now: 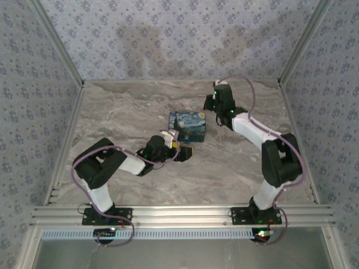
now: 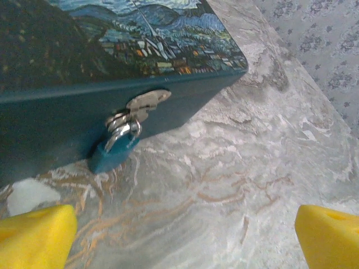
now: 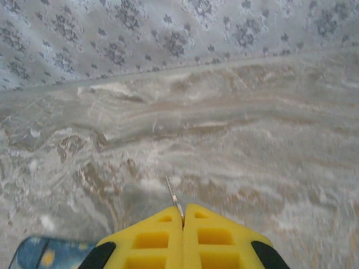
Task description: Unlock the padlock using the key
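I see my gripper [image 3: 183, 216] pressed closed, its yellow fingers [image 3: 151, 238] meeting along one seam. A thin metal key [image 3: 173, 193] is pinched there, poking out ahead of the gripper and leaning slightly left. The marble table [image 3: 252, 140] lies beyond the gripper, with a patterned wall [image 3: 168, 33] past it. A blue box [image 3: 47, 253] corner sits left of the gripper.

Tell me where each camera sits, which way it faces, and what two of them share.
Top external: above and behind the arms, looking down on the table, the box, the left arm and right arm.
Left wrist: low on the left arm, facing the box's side and the blue padlock; open left claw at the bottom corners.
Right wrist: facing table and back wall; right claw shut on the key.
Shared: top and left wrist both show the box.
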